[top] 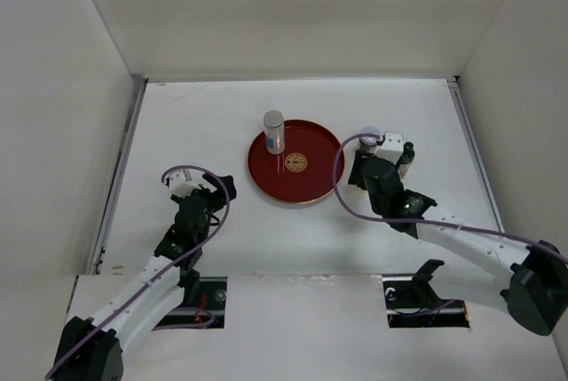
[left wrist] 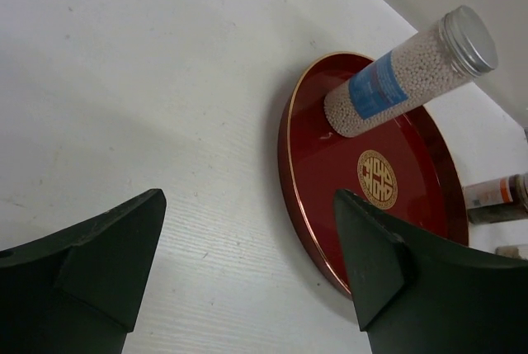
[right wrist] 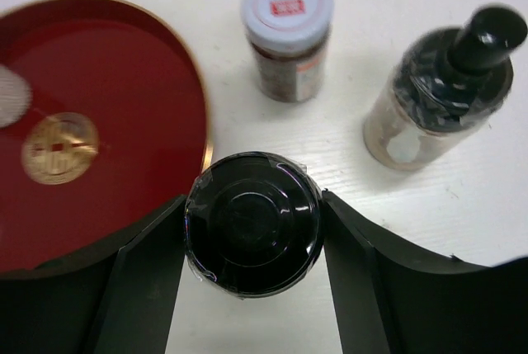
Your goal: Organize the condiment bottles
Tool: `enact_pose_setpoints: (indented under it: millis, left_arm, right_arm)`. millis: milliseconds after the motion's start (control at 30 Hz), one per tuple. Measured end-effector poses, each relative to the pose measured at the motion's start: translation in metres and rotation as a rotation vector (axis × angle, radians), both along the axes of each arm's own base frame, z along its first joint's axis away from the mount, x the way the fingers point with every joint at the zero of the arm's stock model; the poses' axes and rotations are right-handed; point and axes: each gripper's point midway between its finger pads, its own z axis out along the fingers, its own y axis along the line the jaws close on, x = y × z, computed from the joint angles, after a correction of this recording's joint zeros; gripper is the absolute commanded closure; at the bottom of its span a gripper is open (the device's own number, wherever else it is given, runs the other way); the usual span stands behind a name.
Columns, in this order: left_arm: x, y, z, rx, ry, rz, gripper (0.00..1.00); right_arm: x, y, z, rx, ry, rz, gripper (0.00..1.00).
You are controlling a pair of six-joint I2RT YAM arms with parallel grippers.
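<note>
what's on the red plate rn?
Only the tall whitish bottle, grey-capped, standing upright near the far-left rim of the red plate, clear of the gold emblem. The patch under its base is covered; nothing else shows on the plate.

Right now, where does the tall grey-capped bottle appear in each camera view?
Top view: tall bottle stands on the red plate, far-left part.
Left wrist: upper right, on the plate.
Right wrist: only a pale sliver at the left edge, probably it.
Shared landmark: the plate's gold emblem.
</note>
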Motion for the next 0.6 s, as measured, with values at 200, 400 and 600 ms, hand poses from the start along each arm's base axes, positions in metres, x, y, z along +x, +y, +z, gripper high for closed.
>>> enact_pose_setpoints:
  millis: [200, 400, 600]
  left_arm:
    - [0.001, -0.001, -0.012, -0.032, 0.041, -0.022, 0.09]
    - [0.002, 0.002, -0.014, -0.042, 0.044, -0.013, 0.01]
    - [0.003, 0.004, -0.013, -0.046, 0.037, -0.004, 0.0]
  right_arm:
    - [-0.005, 0.064, 0.056, 0.066, -0.095, 0.165, 0.49]
    - [0.018, 0.152, 0.052, 0.063, -0.078, 0.304, 0.49]
    - [0.034, 0.211, 0.007, -0.021, -0.003, 0.386, 0.46]
